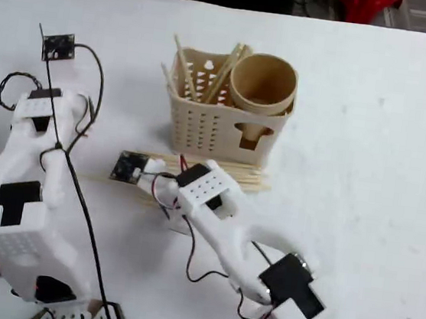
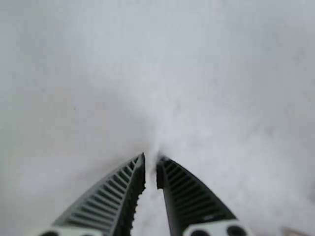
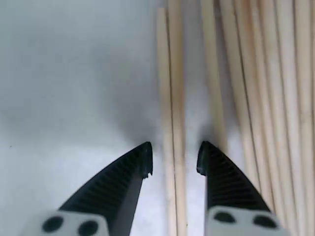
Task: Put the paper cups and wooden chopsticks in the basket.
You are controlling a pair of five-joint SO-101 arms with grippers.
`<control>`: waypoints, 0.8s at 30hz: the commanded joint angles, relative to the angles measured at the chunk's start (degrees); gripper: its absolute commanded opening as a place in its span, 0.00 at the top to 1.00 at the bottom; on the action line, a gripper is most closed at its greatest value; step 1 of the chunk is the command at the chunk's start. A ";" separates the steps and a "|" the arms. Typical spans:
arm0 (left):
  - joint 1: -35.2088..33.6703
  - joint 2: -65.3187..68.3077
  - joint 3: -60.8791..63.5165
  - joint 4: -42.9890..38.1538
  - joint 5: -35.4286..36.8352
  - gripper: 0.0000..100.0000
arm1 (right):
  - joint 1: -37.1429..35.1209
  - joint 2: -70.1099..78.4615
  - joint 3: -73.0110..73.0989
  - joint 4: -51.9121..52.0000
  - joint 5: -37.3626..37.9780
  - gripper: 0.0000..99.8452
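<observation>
The loose wooden chopsticks point(image 3: 172, 123) lie flat on the desk point(image 1: 364, 184) in a pale, slim row just in front of the basket point(image 1: 216, 133), their long axis running along its front wall. The right end effector point(image 3: 174, 160) hangs directly over them, released, its jaws straddling the two outermost sticks so that closing would pinch across their width. The left end effector point(image 2: 150, 164) is well apart over bare desk, clenched on nothing, while a paper cup point(image 1: 259, 103) and several sticks already stand in the basket.
</observation>
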 commanded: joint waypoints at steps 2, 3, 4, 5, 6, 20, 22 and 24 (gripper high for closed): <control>0.31 -0.22 -2.11 -1.14 0.62 0.94 | 2.33 1.54 -0.18 -1.80 0.44 0.88; 0.31 -0.22 -2.11 -1.14 0.62 0.94 | 2.42 2.33 -0.18 -2.07 0.44 0.92; 0.31 -0.22 -2.11 -1.14 0.62 0.94 | 2.42 2.68 -0.18 -2.33 0.44 0.96; 0.31 -0.22 -2.11 -1.14 0.62 0.94 | 2.42 2.95 -0.35 -2.24 0.44 0.99; 0.31 -0.22 -2.11 -1.14 0.62 0.94 | 2.42 3.03 -0.35 -2.15 0.44 0.98; 0.31 -0.22 -2.11 -1.14 0.62 0.94 | 3.65 -10.68 5.98 -1.98 -0.09 0.98; 0.31 -0.22 -2.11 -1.14 0.62 0.94 | 3.56 -15.52 8.26 -1.89 -0.09 0.98; 0.31 -0.22 -2.11 -1.14 0.62 0.94 | 3.56 -20.18 10.02 -1.80 -0.09 0.98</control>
